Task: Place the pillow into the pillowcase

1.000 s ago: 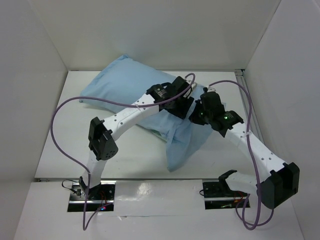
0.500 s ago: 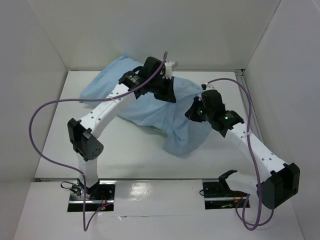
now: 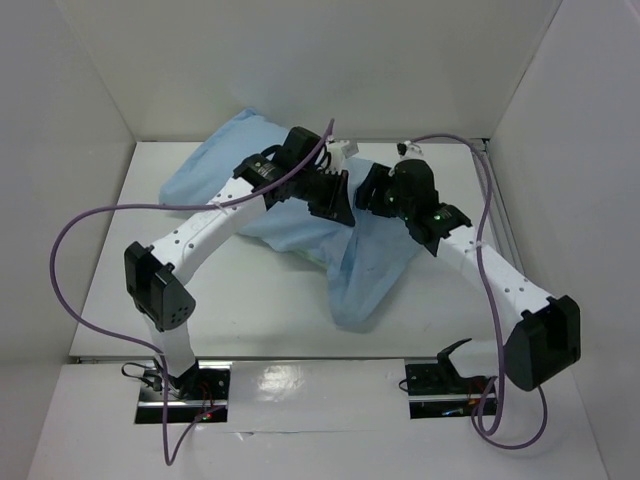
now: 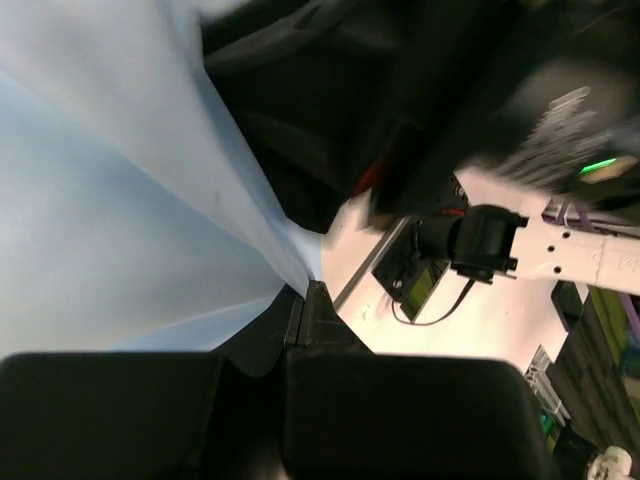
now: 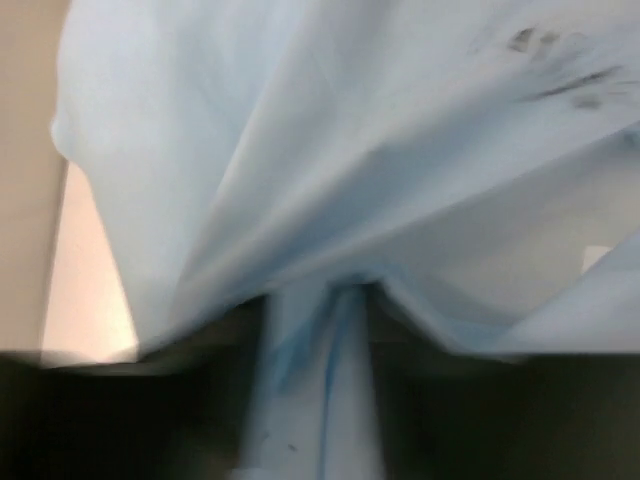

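The light blue pillowcase [image 3: 368, 275] lies across the back of the table. It is plump at the back left and ends in a loose flap near the middle. The pillow itself is hidden under the cloth. My left gripper [image 3: 336, 196] is over the middle of the cloth. In the left wrist view it [image 4: 303, 292] is shut, pinching a taut edge of the pillowcase [image 4: 120, 200]. My right gripper [image 3: 370, 196] is close beside it. In the right wrist view its jaws [image 5: 322, 305] stand apart, with a loose fold of the pillowcase [image 5: 330, 150] lying between them.
White walls [image 3: 80, 120] close in the table on the left, back and right. A metal rail [image 3: 498, 220] runs along the right edge. Purple cables [image 3: 90, 215] loop off both arms. The two wrists are nearly touching above the cloth.
My left gripper closed on the cloth and lifted it. My right arm swung back and left to meet it, and its jaws opened. The loose flap shifted.
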Available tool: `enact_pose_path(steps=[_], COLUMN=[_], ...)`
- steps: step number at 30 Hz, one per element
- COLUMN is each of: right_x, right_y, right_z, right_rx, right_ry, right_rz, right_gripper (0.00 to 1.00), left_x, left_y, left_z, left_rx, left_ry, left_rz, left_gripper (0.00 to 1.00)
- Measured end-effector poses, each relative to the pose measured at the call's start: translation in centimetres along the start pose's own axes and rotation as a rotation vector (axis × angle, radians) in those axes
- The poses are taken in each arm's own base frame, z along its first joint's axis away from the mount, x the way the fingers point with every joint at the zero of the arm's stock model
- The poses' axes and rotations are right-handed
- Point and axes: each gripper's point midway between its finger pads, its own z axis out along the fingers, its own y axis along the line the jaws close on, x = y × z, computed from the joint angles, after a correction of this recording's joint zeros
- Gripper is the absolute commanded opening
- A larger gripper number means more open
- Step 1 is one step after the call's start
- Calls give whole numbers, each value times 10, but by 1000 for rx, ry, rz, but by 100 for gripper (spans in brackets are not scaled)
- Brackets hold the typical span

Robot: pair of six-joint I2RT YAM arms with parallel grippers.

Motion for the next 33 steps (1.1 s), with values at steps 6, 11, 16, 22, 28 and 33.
enact_pose_path(steps=[6, 11, 16, 22, 28, 33], right_x=[-33, -50, -42, -8, 23, 84], right_y=[-9, -28, -53, -78, -77, -37], right_z=[-39, -92, -124, -112, -99, -86], right_rx=[71, 164, 251, 323, 280, 135], right_ry=[-61, -113, -100, 45, 172, 347], right_rz=[-5, 9, 43, 69, 79, -25], right_gripper=[95, 98, 98, 83, 97, 99], left_x=[23, 29, 25, 12, -25, 0], left_y=[4, -9, -51, 3, 124, 201], left_z=[1, 0, 12, -24, -114, -162], left_rx=[20, 65, 129, 37, -251, -385], left_ry=[63, 100, 151, 82, -192, -319], left_rz=[-12, 52, 195, 99, -170, -424], left_gripper=[0, 58, 60, 59, 60, 63])
